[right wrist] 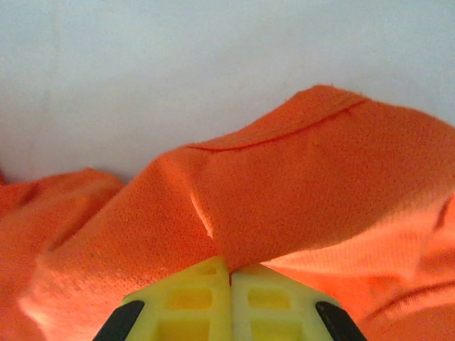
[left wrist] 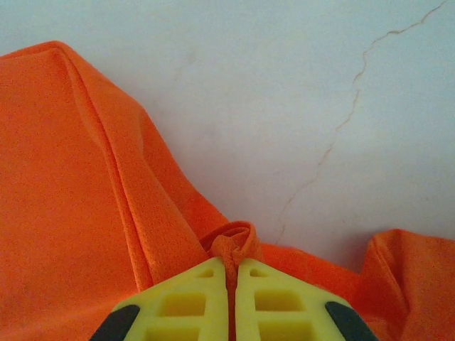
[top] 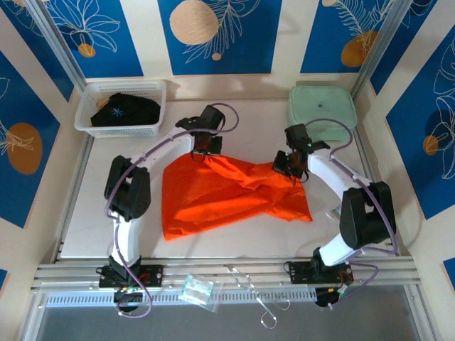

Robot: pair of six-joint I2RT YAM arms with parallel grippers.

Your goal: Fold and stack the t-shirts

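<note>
Top external view: the orange shirt (top: 227, 199) lies rumpled in the middle of the table (top: 85, 213), between the two arms. The left gripper (top: 202, 150) is at the shirt's far left corner and the right gripper (top: 291, 169) at its far right edge. In the left wrist view the yellow fingers (left wrist: 192, 302) are pressed together with a small bunch of orange cloth pinched between them. In the right wrist view the fingers (right wrist: 274, 305) are likewise clamped on a fold of the shirt, which rises as a ridge just ahead of them. A black shirt (top: 126, 110) sits in the basket (top: 161, 106) at the far left, and a pale green plastic box (top: 321, 110) lies at the far right.

The step in hand looks like spreading the orange shirt, gripped at two points along its far edge, before any fold. The next move likely calls for both arms to let go of the shirt and grip it again. The left pinch looks thin, so a lopsided pull could let it slip.
</note>
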